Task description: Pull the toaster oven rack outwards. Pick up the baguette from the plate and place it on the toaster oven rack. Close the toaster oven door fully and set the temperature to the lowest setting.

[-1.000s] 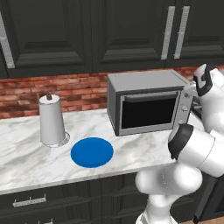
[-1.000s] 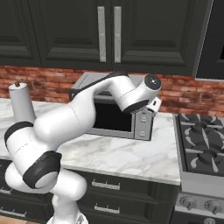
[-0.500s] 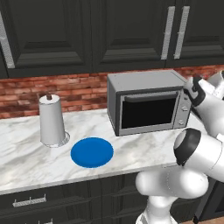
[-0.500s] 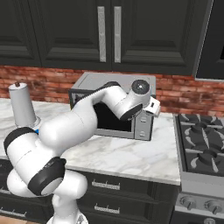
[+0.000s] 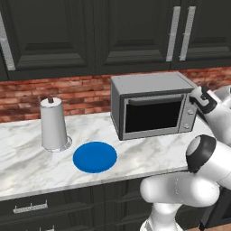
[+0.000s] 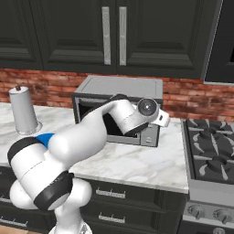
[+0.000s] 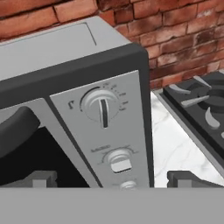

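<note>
In the left base view, the toaster oven (image 5: 153, 106) is seen at the back of the counter (image 5: 27, 167) against the brick wall, its door (image 5: 154, 116) shut. The blue plate (image 5: 95, 156) lies bare near the counter's front edge, beside a paper towel roll (image 5: 53, 124), so the baguette is judged to be inside already. Only the temperature setting appears left.

In the right base view, the arm is stretched forward across the oven front, with the wrist bent towards the knob panel (image 6: 152, 132) at the oven's right end, near the stove (image 6: 211, 157).

In the hand view, the gripper (image 7: 111, 178) is spread wide and holds nothing; its fingertips (image 7: 41, 178) flank the panel below the top knob (image 7: 101, 106), which is not yet touched.
</note>
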Motion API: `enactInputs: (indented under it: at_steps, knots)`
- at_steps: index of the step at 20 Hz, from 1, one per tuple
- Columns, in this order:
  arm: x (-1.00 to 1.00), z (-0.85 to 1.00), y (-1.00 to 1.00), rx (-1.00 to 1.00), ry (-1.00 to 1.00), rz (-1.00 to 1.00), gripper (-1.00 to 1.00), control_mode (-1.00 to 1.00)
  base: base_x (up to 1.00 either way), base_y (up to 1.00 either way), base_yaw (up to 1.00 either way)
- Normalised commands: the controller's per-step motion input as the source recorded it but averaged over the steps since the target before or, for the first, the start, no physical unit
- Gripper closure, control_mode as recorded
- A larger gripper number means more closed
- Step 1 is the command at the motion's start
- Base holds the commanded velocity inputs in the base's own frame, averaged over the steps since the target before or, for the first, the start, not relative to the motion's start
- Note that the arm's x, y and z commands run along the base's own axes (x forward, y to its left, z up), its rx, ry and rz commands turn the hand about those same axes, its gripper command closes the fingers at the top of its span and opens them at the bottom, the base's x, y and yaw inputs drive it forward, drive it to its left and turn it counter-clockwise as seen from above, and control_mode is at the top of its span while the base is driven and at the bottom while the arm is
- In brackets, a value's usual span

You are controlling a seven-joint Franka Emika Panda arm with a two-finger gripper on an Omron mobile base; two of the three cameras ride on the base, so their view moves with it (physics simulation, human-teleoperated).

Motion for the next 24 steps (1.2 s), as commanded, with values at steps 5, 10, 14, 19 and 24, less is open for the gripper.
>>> enactInputs:
  at_steps: [5,10,14,19,24]
  knots:
    - [0.00,0.14,-0.04,-0.02,-0.10,-0.02,-1.00,-1.00,0.00,0.00,0.00]
    - [0.00,0.26,0.00,-0.07,0.00,-0.04,-1.00,-1.00,0.00,0.00,0.00]
    - [0.01,0.00,0.00,0.00,0.00,0.00,-1.00,-1.00,0.00,0.00,0.00]
    - [0.04,-0.01,-0.01,0.00,0.00,0.00,-1.00,-1.00,0.00,0.00,0.00]
    - [0.05,-0.01,-0.01,0.00,0.00,0.00,-1.00,-1.00,0.00,0.00,0.00]
